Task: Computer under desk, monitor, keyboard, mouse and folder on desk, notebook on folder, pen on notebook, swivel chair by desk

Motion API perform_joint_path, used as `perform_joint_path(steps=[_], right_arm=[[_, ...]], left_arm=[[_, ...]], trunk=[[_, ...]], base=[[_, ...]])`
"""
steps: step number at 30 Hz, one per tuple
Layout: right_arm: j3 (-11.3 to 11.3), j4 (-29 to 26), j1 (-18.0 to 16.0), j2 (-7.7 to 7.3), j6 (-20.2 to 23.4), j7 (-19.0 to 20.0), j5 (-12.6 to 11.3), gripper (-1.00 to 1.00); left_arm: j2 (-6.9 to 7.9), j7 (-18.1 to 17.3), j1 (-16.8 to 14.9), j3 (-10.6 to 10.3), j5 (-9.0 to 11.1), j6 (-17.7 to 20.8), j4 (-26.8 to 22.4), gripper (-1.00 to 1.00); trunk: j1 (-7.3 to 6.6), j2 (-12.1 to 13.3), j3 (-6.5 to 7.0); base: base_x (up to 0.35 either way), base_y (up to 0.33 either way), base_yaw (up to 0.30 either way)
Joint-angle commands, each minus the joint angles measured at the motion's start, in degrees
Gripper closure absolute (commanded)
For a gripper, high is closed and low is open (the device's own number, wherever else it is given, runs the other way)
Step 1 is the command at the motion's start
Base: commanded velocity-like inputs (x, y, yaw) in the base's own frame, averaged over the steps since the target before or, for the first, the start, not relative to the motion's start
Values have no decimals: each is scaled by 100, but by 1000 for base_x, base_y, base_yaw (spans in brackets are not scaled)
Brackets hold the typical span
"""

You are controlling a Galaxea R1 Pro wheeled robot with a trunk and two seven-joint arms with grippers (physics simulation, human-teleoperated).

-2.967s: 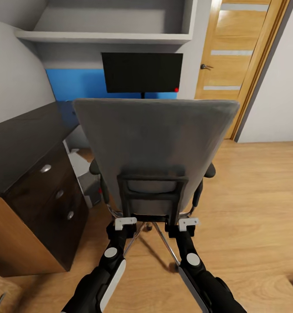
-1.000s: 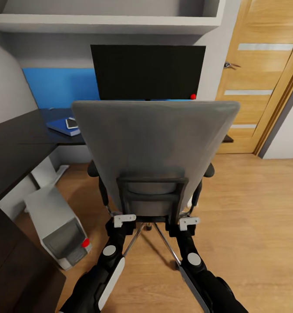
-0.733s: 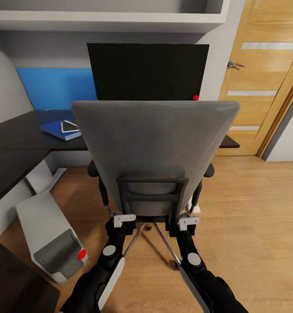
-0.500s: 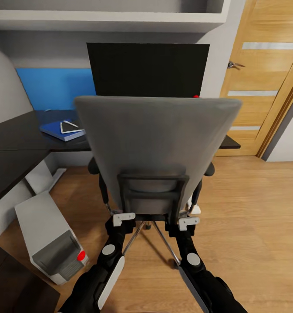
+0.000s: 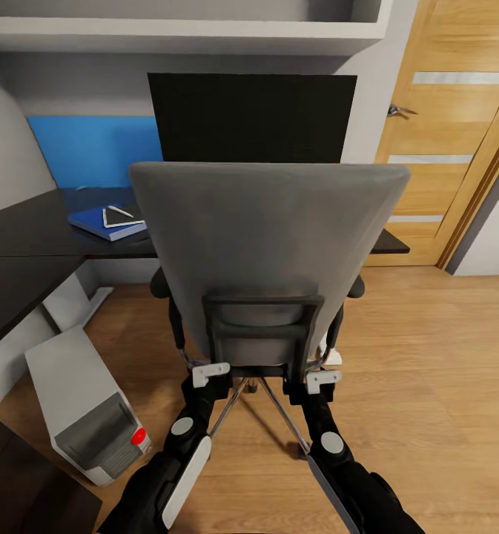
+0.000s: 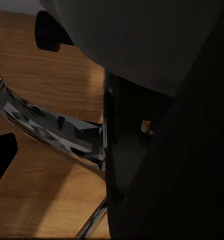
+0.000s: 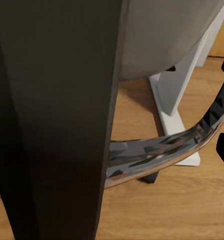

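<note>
Both grippers, left [image 5: 210, 373] & right [image 5: 322, 380], at swivel chair [image 5: 268, 245] back frame, jaws' state can't tell; push straight w/ even pressure toward tabletop [image 5: 34, 233], clear of computer [image 5: 82, 400].

A light wooden door [image 5: 445, 141] with pale horizontal glass strips and a metal lever handle [image 5: 397, 111] stood at the right of the head view, framed in the same wood. A grey wall shelf [image 5: 182, 33] ran across the top, above a grey wall [image 5: 78, 93]. The floor [image 5: 427, 356] was warm wood planking, also visible in both wrist views.
</note>
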Motion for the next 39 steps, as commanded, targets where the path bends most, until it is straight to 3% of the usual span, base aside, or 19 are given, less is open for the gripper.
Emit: perform_joint_path(steps=[1,10,11,22,39], right_arm=[[10,-5,-6,-14,3,-78,-91,-100],[24,-25,2,-47,-6,-61,-86,-100],[31,-21,6,-47,-6,-38,-101,-100],[39,-42,79,-119,-71,353,-93,-100],[46,-43,81,-137,-76,383,-91,-100]], left_arm=[[8,68,-4,24,4,39,-21,-100],[17,61,6,30,490,51,-110,-100],[15,60,5,102,-656,54,-114,-100],[14,59,12,93,-656,63,-127,-100],[19,59,14,93,-659,65,-130,-100]], trunk=[[-1,-2,-5],[-1,-2,-5],[-1,-2,-5],[-1,-2,-5],[-1,-2,-5]], base=[[0,0,0],[0,0,0],[0,0,0],[0,0,0],[0,0,0]])
